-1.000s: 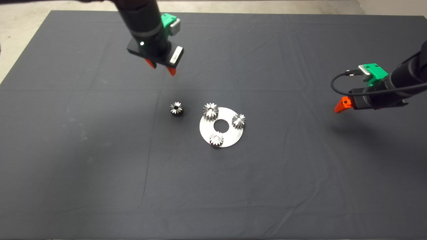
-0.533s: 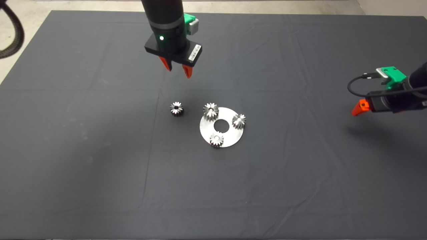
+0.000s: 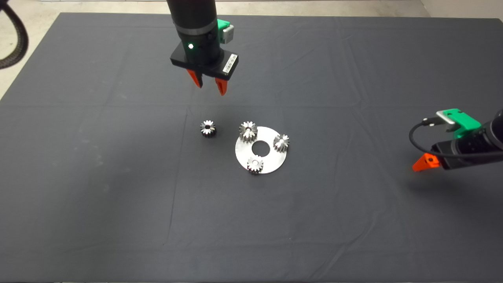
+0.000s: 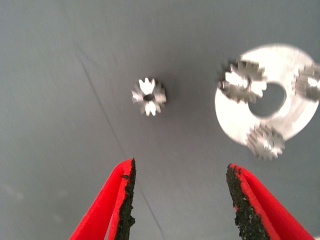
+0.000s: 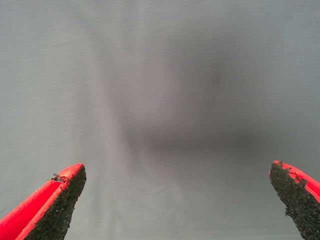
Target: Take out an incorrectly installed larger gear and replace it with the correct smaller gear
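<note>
- The left gripper hangs above the mat, fingers apart and holding nothing, back from the gears.
- The smaller gear lies alone on the mat, just left of the round plate.
- The larger gear stands on the plate's rim, with two other small gears.
- The right gripper hovers wide open over bare mat, well apart.

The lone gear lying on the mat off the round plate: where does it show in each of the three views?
Head view: the lone gear lies on the mat, just left of the round plate, below the left hand.
Left wrist view: the same gear beyond the open fingers, beside the plate.
Right wrist view: not in it; only mat.
Shared landmark: the plate with three gears.
</note>
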